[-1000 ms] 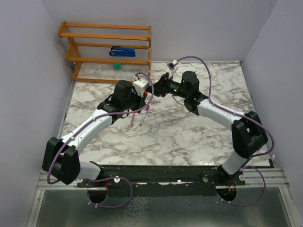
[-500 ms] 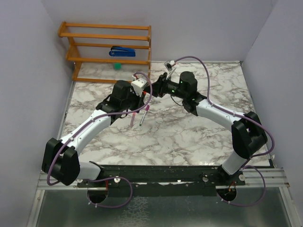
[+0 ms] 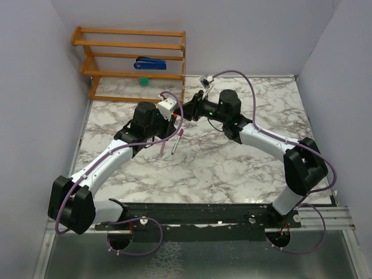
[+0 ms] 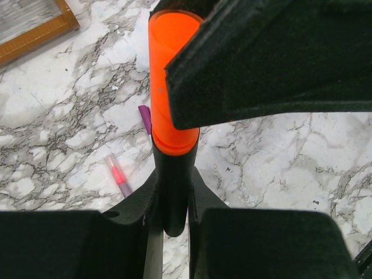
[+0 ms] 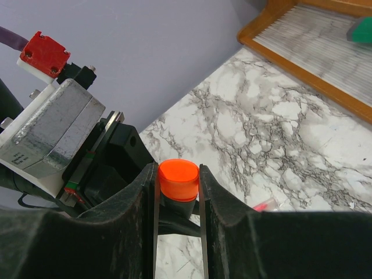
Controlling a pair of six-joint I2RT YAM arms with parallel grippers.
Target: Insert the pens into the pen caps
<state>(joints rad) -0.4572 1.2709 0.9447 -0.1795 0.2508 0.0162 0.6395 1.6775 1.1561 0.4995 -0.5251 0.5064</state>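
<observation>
My left gripper [image 4: 174,203] is shut on the short black marker [image 4: 174,186]. The bright orange cap [image 4: 171,81] sits over the marker's far end. My right gripper [image 5: 178,192] is shut on that orange cap [image 5: 178,177]. The two grippers meet above the back middle of the table, left [image 3: 173,114] and right [image 3: 187,109]. The slim pink pen [image 3: 163,146] and the silver-grey pen [image 3: 174,145] lie side by side just below them. The magenta cap [image 4: 145,119] and the pale pink cap [image 4: 118,174] lie on the marble.
A wooden rack [image 3: 131,55] stands at the back left with a blue stapler [image 3: 150,61] and a small green block [image 3: 143,81] on it. The marble table [image 3: 244,163] has grey walls on three sides.
Both grippers have shifted very slightly left together.
</observation>
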